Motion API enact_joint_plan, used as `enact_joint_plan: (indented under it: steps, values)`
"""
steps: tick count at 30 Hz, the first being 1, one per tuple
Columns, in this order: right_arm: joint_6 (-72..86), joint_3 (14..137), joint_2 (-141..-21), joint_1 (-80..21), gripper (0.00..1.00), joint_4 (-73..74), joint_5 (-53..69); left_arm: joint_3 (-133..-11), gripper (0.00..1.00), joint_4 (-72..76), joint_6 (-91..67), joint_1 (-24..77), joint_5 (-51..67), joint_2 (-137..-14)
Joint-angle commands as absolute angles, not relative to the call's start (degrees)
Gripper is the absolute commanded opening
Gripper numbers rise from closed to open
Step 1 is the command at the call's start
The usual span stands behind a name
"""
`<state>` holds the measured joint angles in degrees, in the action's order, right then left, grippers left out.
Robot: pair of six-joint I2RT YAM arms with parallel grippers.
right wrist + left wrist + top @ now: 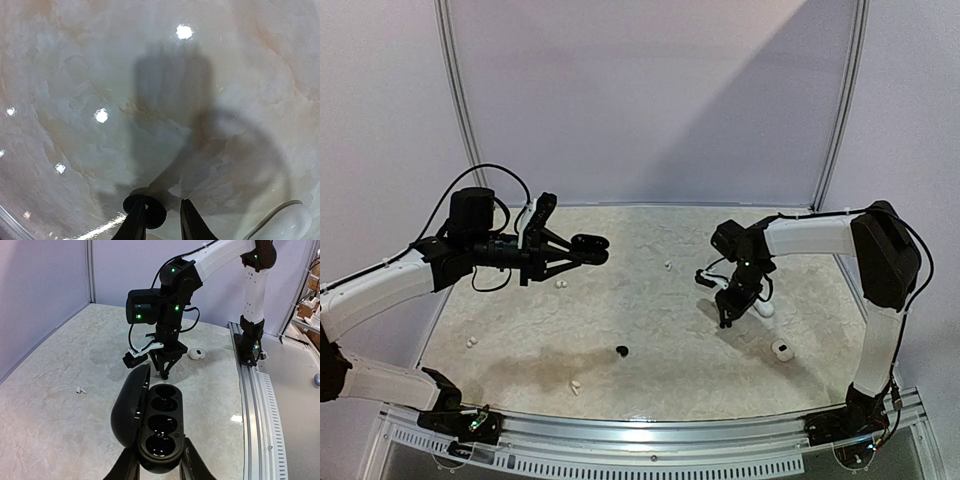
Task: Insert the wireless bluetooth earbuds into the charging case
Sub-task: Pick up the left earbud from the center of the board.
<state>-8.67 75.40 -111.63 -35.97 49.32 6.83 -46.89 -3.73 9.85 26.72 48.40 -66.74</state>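
Observation:
My left gripper [578, 251] is shut on a black charging case [592, 247] and holds it above the table's back left. In the left wrist view [160, 462] the case [161, 425] is open, lid to the left, its wells empty. My right gripper [725, 318] points down at the table on the right, jaws a little apart. In the right wrist view [162, 212] a black earbud [156, 216] lies at the left fingertip, clear of the right finger. Another black earbud [622, 351] lies front middle. White earbuds lie at the back middle [668, 266], under the left gripper [561, 284] and at the left [472, 342].
A white oval case [762, 309] lies just right of my right gripper, also seen in the right wrist view [292, 220]. Another white case [782, 349] lies nearer the front. A white earbud [575, 387] lies by the front rail.

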Motion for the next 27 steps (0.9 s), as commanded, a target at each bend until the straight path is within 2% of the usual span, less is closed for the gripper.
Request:
enact_joint_plan:
  steps: [1,8,16,27]
  values:
    - [-6.54,73.05,-110.51,-36.04,0.25,51.2,8.76,-46.11,0.0,-2.88,9.94,26.19,48.43,-66.47]
    - [-4.79,70.88,-109.89,-36.05,0.28,49.44,10.28,-45.62,0.0,-2.67,9.86,26.25,48.45,-66.05]
    - [-3.74,69.52,-109.36,-36.13,0.23,47.6,14.96,-45.62,0.0,-2.63,9.84,26.19,48.57,-66.04]
    - [-1.88,67.12,-108.6,-36.12,0.07,46.5,18.54,-45.57,0.0,-2.81,10.36,26.19,48.45,-66.16]
